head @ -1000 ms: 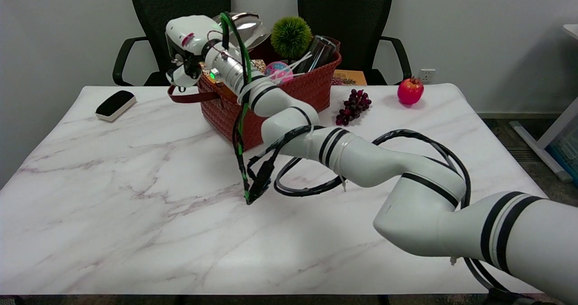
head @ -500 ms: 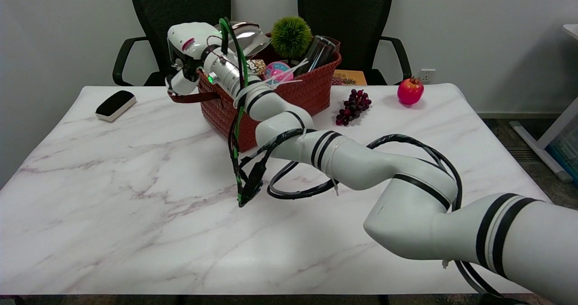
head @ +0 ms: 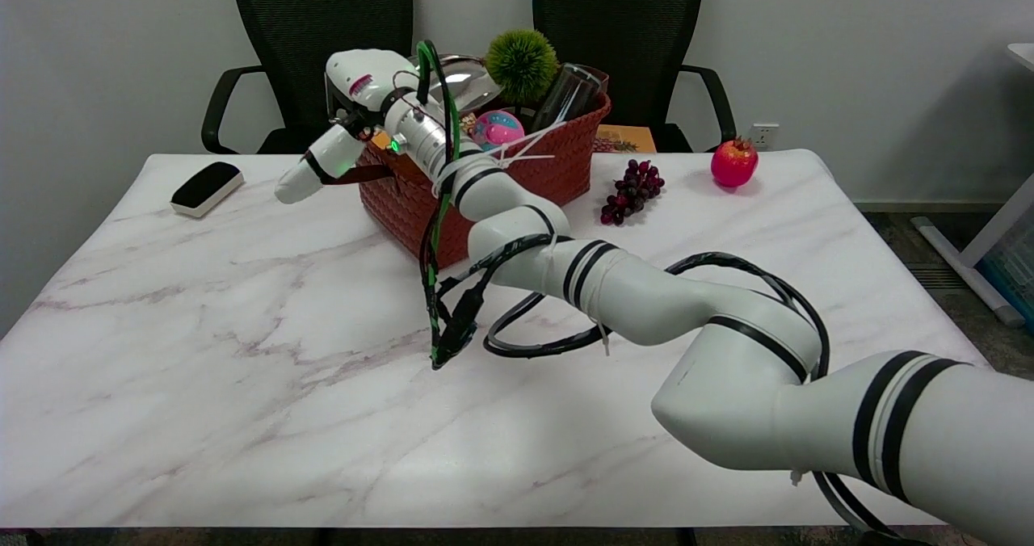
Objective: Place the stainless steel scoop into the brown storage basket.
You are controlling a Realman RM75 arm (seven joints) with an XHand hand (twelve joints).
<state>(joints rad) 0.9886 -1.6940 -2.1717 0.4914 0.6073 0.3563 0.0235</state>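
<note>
The stainless steel scoop [head: 467,84] lies tilted at the back left of the brown woven basket [head: 557,158], its shiny bowl showing above the rim. My right hand [head: 343,114] hangs over the basket's left end, just left of the scoop. One white finger [head: 311,173] stretches down and left, past the basket's loose strap [head: 355,176]. The fingers are closed and I see nothing held in them. My wrist hides the scoop's handle.
In the basket sit a green spiky ball [head: 521,63], a pink round toy [head: 497,128] and a dark tumbler [head: 565,94]. Grapes [head: 632,191] and a red fruit [head: 733,162] lie to its right. A black-and-white eraser [head: 206,188] is at far left. Two chairs stand behind.
The hand has moved right and down over the basket. The scoop, held high a second ago, now sits lower inside the basket.
</note>
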